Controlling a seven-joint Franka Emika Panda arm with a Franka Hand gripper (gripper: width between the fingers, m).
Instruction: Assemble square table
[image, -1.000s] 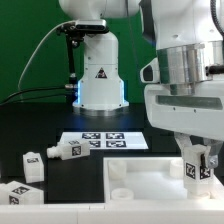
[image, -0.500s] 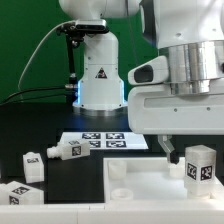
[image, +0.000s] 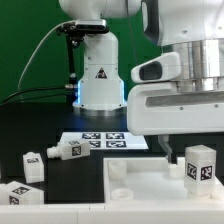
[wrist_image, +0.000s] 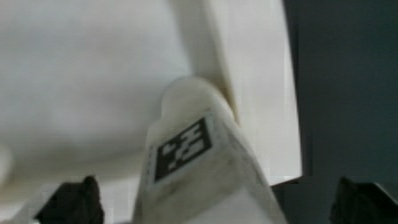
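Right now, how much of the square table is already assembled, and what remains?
Done: one leg stands upright at a corner of the tabletop; whether it is fully seated I cannot tell. In hand: nothing; the tool is open, with its fingers on either side of that leg. Left: three loose legs lie to the exterior view's left of the marker board, not yet fitted.

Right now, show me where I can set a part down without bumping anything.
Free: the black table strip between the loose white block legs and the large white square plastic slab; also the slab's flat middle. Crowded: the exterior view's left, with those legs, and the slab's right corner, where an upright white leg stands.
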